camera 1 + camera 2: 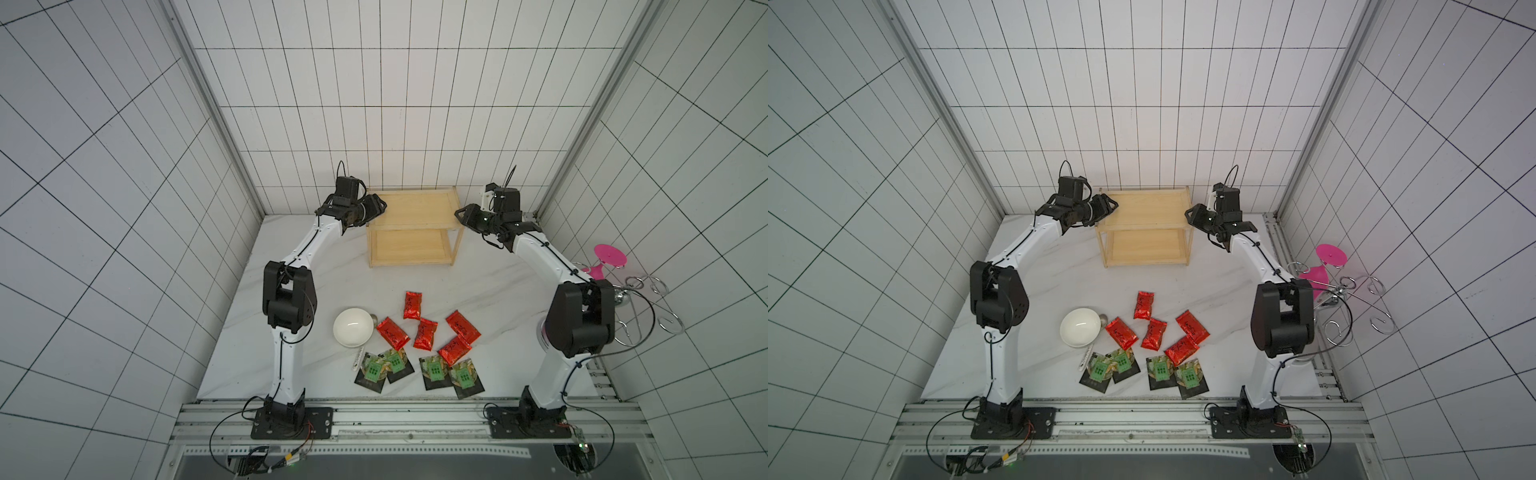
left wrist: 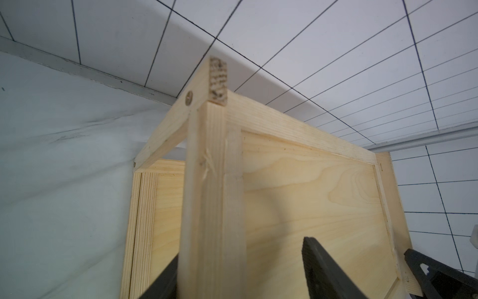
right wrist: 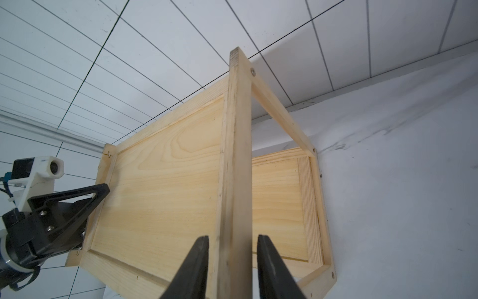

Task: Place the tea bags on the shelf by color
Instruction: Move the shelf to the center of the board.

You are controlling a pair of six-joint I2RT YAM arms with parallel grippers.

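The light wooden shelf (image 1: 411, 227) (image 1: 1144, 226) stands at the back of the table, both tiers bare. My left gripper (image 1: 380, 205) (image 1: 1113, 205) is at its left end. It is open around a wooden bar (image 2: 212, 181), one finger against the bar and the other finger (image 2: 318, 264) well clear. My right gripper (image 1: 461, 216) (image 1: 1190, 216) is at the right end, part open around a bar (image 3: 236, 155) of the shelf (image 3: 168, 194), jaws close on either side of it (image 3: 232, 236). Several red tea bags (image 1: 425, 333) (image 1: 1154, 334) and several black, green-labelled ones (image 1: 434, 371) (image 1: 1160, 370) lie loose at the front of the table.
A white bowl (image 1: 352, 327) sits left of the red sachets, with a white-handled spoon (image 1: 358, 360) beside it. A chrome wire rack (image 1: 648, 303) and a pink glass (image 1: 609, 257) stand off the table's right edge. The tiled back wall is close behind the shelf.
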